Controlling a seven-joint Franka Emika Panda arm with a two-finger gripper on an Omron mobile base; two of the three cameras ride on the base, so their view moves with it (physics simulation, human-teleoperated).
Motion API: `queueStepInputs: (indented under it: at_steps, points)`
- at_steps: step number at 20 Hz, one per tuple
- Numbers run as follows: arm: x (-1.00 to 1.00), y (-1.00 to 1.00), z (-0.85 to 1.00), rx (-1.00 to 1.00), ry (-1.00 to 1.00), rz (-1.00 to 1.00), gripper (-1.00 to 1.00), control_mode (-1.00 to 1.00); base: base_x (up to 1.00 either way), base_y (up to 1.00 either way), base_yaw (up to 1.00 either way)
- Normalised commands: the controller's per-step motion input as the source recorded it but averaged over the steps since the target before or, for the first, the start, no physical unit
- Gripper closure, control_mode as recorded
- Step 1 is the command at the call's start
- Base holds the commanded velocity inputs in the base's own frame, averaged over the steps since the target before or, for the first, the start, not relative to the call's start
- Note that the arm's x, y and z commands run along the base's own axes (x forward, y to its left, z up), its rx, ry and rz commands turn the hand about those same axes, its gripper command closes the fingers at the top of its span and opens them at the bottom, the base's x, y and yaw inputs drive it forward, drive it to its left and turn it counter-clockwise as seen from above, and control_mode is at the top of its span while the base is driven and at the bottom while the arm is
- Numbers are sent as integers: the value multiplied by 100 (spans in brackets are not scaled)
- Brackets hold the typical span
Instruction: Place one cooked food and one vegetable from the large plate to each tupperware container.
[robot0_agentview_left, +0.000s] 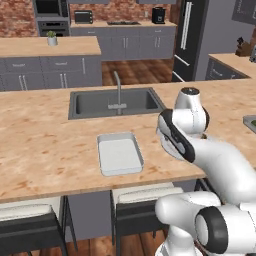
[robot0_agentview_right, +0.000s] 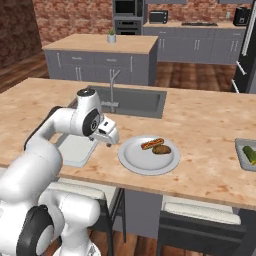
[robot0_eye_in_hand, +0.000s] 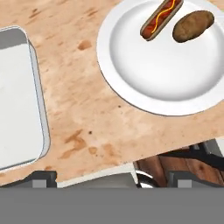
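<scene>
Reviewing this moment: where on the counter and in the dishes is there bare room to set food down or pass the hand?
The near tray is bare inside. A strip of wooden counter lies free between that tray and the large plate. The plate's near half is bare; its far side is crowded by the hot dog and potato. The far-right tray already holds a green vegetable.

A wooden table (robot0_agentview_left: 45, 150) is seen from behind a white arm (robot0_agentview_left: 200, 150) that rises from the lower right. A pale grey tray (robot0_agentview_left: 119, 153) is set near the table's front edge, left of the arm. Beyond the tray, a dark sink (robot0_agentview_left: 100, 102) with a faucet (robot0_agentview_left: 118, 92) is sunk into the table. Two stools (robot0_agentview_left: 30, 220) are tucked under the front edge.
</scene>
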Motion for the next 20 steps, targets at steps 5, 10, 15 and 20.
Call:
queueStepInputs:
  at_steps: [5, 10, 15, 20]
  points:
    - [54, -62, -4, 0, 9, -36, -100, -100, 0, 0, 0]
    - [44, -80, -7, 5, 1, -21, -100, -100, 0, 0, 0]
    - [59, -57, -33, 0, 0, -18, -100, -100, 0, 0, 0]
    - [76, -17, -30, 3, -2, -6, -100, -100, 0, 0, 0]
